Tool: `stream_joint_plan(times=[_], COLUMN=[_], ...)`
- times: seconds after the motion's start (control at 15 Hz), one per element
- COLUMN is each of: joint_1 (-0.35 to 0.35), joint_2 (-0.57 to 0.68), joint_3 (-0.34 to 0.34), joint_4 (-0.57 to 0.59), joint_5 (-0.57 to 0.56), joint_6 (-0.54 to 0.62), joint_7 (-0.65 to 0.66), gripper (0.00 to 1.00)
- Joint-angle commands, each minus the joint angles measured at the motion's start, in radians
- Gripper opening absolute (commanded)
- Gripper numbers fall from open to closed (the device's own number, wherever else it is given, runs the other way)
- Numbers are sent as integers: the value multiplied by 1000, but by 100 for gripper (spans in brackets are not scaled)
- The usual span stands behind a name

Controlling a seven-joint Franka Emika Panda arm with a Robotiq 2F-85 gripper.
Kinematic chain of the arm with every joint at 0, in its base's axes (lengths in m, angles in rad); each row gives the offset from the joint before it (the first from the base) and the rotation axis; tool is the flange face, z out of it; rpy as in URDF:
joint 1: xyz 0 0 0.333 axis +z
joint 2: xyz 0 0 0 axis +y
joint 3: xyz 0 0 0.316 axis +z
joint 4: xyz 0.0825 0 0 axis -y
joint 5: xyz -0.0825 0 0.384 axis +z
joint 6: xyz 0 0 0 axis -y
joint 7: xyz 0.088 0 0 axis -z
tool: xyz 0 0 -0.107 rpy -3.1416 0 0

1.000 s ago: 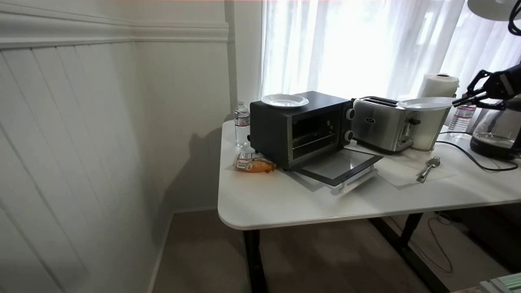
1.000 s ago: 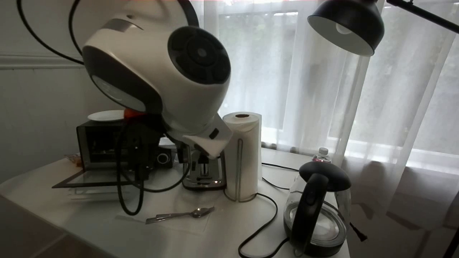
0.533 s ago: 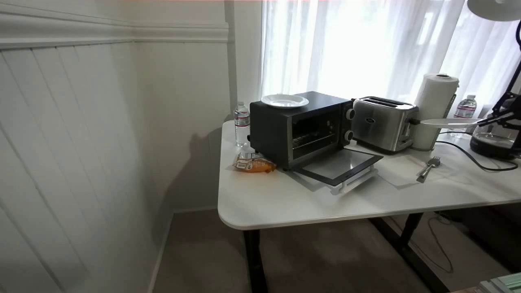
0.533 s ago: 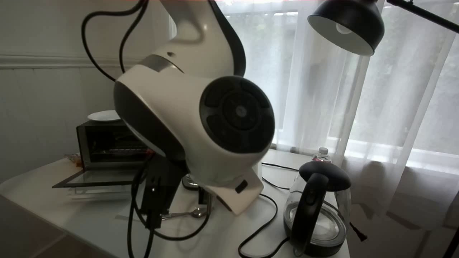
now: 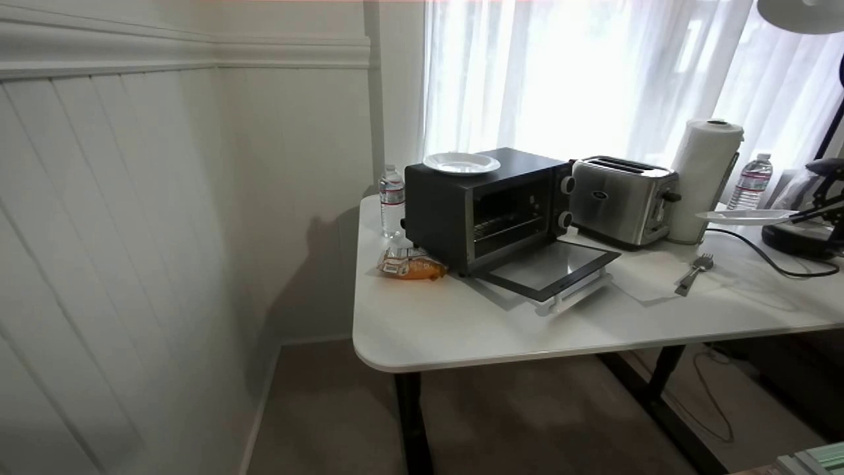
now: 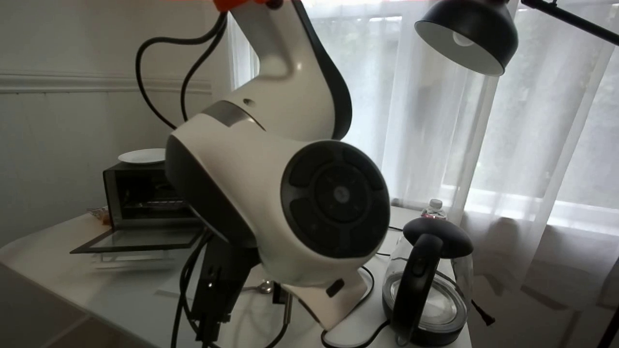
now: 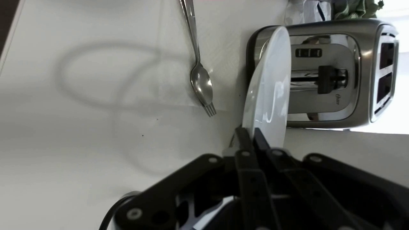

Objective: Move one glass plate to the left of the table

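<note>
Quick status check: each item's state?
Held glass plate: aloft
Hand: shut on that plate's rim
Toaster oven: door open
Second glass plate: face-up on that oven
Toaster: lever up
Glass kettle: lid on
Water bottles: upright
Paper towel roll: upright
Spoon: lying on fork
Orange packet: seal unclear
Lamp: unlit

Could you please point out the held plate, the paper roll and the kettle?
Held plate (image 7: 273,91), wrist view: its glossy face.
Paper roll (image 5: 704,181), an exterior view: its side.
Kettle (image 6: 419,284), an exterior view: its handle.
</note>
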Motion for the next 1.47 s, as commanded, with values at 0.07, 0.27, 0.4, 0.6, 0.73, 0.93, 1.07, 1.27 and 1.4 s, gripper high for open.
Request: stream_joint_plan(times=[0.07, 0.27, 0.4, 0.6, 0.73, 0.93, 1.07, 1.27, 1.4], joint_1=[-3, -3, 2, 3, -6, -21, -27, -29, -25], joint_2=[-2, -2, 13, 78, 120, 199, 248, 321, 366], joint_3=[3, 3, 6, -2, -10, -27, -35, -39, -36], joint_4=[0, 0, 9, 45, 74, 127, 159, 200, 220], joint_5=[-4, -4, 11, 89, 141, 193, 221, 268, 304], joint_6=[-1, -1, 2, 5, 5, 7, 7, 3, 1], joint_7=[4, 4, 9, -8, -26, -35, -48, -64, -82], gripper=[4, 4, 1, 1, 1, 1, 1, 1, 1])
